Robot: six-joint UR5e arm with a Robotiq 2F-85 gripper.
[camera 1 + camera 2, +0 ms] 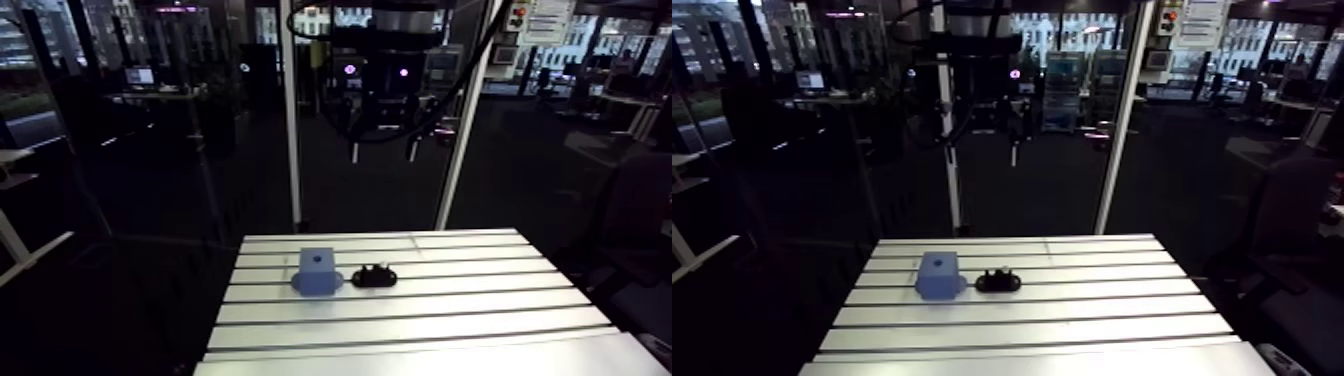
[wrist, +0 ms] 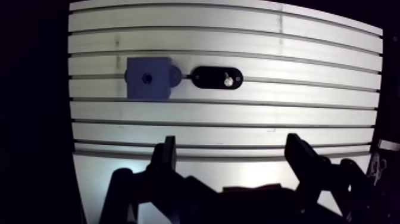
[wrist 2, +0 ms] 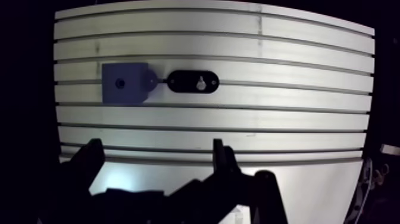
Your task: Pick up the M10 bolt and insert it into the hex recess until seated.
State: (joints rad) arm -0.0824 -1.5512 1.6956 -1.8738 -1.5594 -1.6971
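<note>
Blue block [image 2: 147,77] just beside black holder [image 2: 208,77] bearing bolt [image 2: 227,79], on slotted table [image 2: 250,116], claw [image 2: 232,140] spread wide, well apart

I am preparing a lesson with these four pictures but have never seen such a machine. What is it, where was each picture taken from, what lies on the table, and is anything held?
It is one robot arm with a two-fingered gripper over a slotted metal table. Two pictures come from a camera standing off the table, facing the arm, looking across the table. The other two come from a camera on the wrist, looking down past the two dark fingers. Each pair shows one scene. On the table sit a blue block with a hole on top and, beside it, a black oval holder with a bolt in it. The gripper is open, high above them, and holds nothing.
</note>
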